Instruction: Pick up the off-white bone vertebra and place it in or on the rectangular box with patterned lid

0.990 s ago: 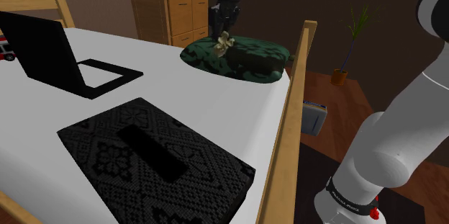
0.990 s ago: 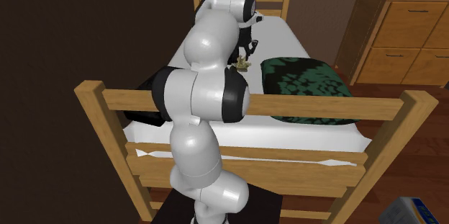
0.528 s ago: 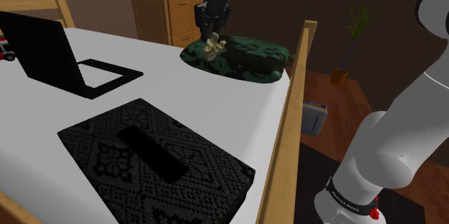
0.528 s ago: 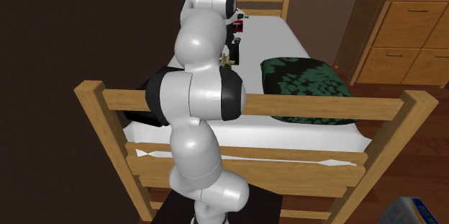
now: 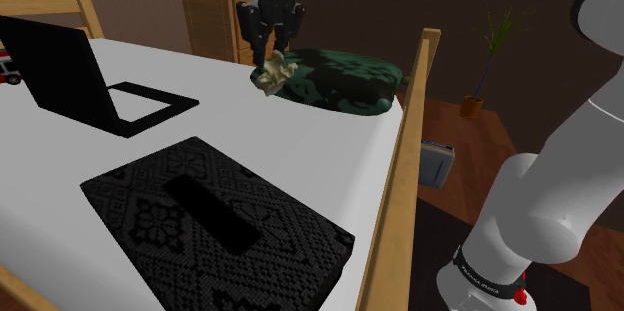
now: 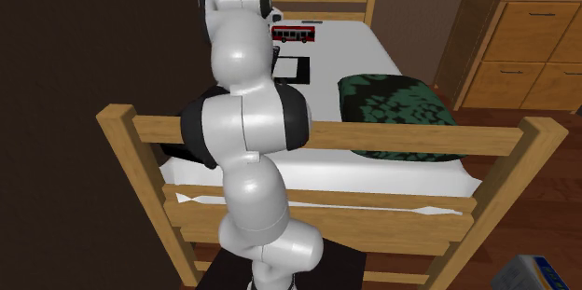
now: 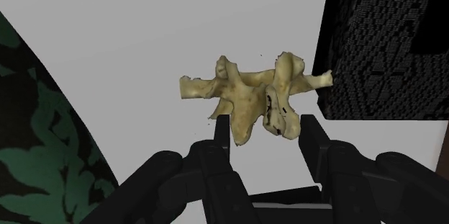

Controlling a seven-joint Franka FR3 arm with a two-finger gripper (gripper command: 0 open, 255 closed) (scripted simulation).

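The off-white bone vertebra (image 5: pixel 276 72) hangs in the air at the left edge of the green pillow (image 5: pixel 345 79) in the shoulder view, clasped by my black gripper (image 5: pixel 272 56) from above. In the wrist view the vertebra (image 7: pixel 252 97) sits between the two fingers (image 7: pixel 221 135), with the gripper (image 7: pixel 266 127) shut on it over the white bed top. The rectangular black box with patterned lid (image 5: pixel 215 219) lies flat near the bed's front edge, well short of the gripper; its corner (image 7: pixel 381 42) appears beyond the bone.
A black open laptop (image 5: pixel 62 74) stands on the white bed (image 5: pixel 330 154), with a red toy bus (image 6: pixel 292 33) behind it. Wooden bed rails (image 5: pixel 405 179) run along the edge. A wooden dresser (image 5: pixel 232 19), a potted plant (image 5: pixel 488 54) and a book (image 5: pixel 437 159) are off the bed.
The gripper has carried the vertebra toward the shoulder view's left, from above the pillow's middle to its left edge. The arm's upper links have swung the same way.
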